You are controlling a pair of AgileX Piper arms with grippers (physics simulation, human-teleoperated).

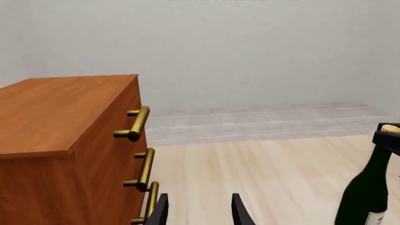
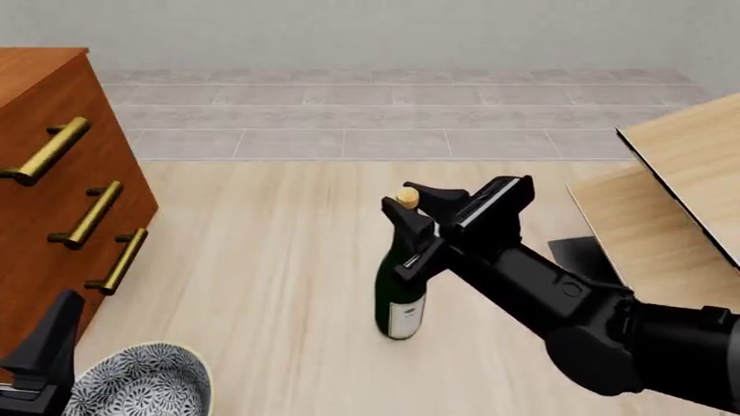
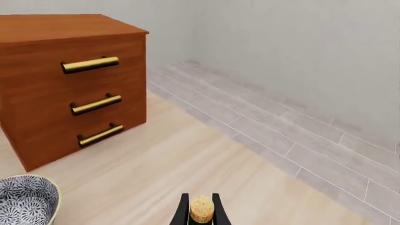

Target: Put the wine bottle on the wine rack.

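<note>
1. Tall dark green glass wine bottle (image 2: pixel 401 290) with tan cork stood upright at table centre.
2. Black right gripper (image 2: pixel 407 208) was closed around the bottle's neck.
3. Black left gripper (image 1: pixel 200 210) hung parted, holding nothing, at seven o'clock.
4. Pale-wood slanted-panel wine rack (image 2: pixel 677 186) stood at three o'clock.
5. Reddish-brown brass-handled drawer cabinet (image 2: pixel 52 186) stood at nine o'clock.

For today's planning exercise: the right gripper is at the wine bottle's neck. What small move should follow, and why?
Probably lift straight up. The right gripper looks closed around the wine bottle just under its cork, and the bottle stands upright on the table, so it must clear the surface before swinging toward the wine rack.
</note>
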